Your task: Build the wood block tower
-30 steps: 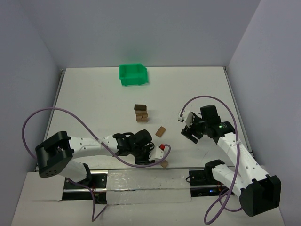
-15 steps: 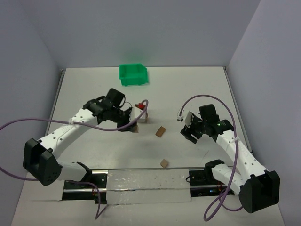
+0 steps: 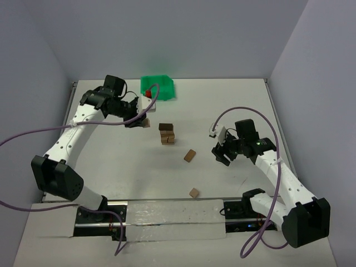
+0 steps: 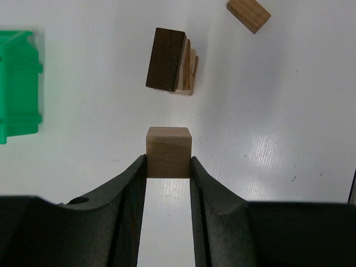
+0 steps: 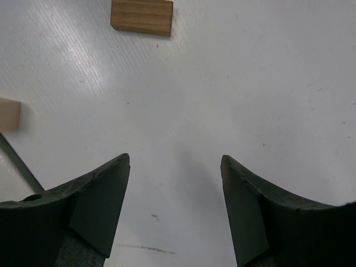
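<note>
Our left fingers (image 4: pixel 135 189) clamp a tan cube (image 4: pixel 168 151) near the green bin (image 3: pixel 157 89), apart from the wood block tower (image 3: pixel 167 133) on the desk (image 3: pixel 233 105); right fingers (image 5: pixel 105 194) gape empty. Set askew, the cube could topple it.

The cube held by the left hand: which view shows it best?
Left wrist: the cube sits centred and sharp, pinched by the left hand. Top external shows only a tan speck at the hand; right wrist misses it.
</note>
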`<control>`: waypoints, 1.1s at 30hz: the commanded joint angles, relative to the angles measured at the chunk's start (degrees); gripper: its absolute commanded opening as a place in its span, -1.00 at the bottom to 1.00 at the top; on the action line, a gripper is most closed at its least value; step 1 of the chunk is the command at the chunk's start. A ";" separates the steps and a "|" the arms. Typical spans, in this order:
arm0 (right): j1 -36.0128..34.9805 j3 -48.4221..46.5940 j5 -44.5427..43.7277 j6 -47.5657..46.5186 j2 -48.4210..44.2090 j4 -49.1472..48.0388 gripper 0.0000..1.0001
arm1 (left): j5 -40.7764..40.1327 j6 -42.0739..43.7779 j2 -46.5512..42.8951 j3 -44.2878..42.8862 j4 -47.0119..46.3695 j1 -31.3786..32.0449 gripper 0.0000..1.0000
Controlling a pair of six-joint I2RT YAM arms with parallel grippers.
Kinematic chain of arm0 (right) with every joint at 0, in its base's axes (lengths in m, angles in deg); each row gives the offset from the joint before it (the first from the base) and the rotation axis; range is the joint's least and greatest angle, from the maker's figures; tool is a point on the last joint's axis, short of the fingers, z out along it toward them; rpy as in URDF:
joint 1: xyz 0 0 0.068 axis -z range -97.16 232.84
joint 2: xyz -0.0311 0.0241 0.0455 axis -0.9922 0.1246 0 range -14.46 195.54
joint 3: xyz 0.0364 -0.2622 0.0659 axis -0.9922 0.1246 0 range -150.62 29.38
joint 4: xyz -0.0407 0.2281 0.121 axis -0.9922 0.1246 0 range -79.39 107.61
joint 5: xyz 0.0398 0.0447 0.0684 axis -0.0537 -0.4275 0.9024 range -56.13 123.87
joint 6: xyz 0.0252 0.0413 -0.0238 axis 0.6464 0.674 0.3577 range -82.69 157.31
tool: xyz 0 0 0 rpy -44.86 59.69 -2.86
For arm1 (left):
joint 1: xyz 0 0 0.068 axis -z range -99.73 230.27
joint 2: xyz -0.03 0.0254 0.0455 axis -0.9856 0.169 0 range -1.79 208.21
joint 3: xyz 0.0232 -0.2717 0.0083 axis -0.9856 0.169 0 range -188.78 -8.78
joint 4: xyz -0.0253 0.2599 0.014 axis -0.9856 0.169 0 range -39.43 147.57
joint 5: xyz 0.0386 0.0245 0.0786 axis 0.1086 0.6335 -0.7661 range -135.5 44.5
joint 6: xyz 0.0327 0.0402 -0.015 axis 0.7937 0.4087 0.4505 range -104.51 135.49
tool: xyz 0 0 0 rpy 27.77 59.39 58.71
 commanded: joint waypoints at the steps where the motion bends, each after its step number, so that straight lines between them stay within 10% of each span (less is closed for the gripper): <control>1: 0.49 -3.40 2.51 3.04 0.87 -2.76 0.47 | 4.43 1.36 3.32 -4.55 0.52 0.15 -0.80; 33: 0.49 -7.22 4.12 5.18 5.66 -1.90 0.46 | 5.24 5.72 16.12 -16.16 4.70 5.68 -0.54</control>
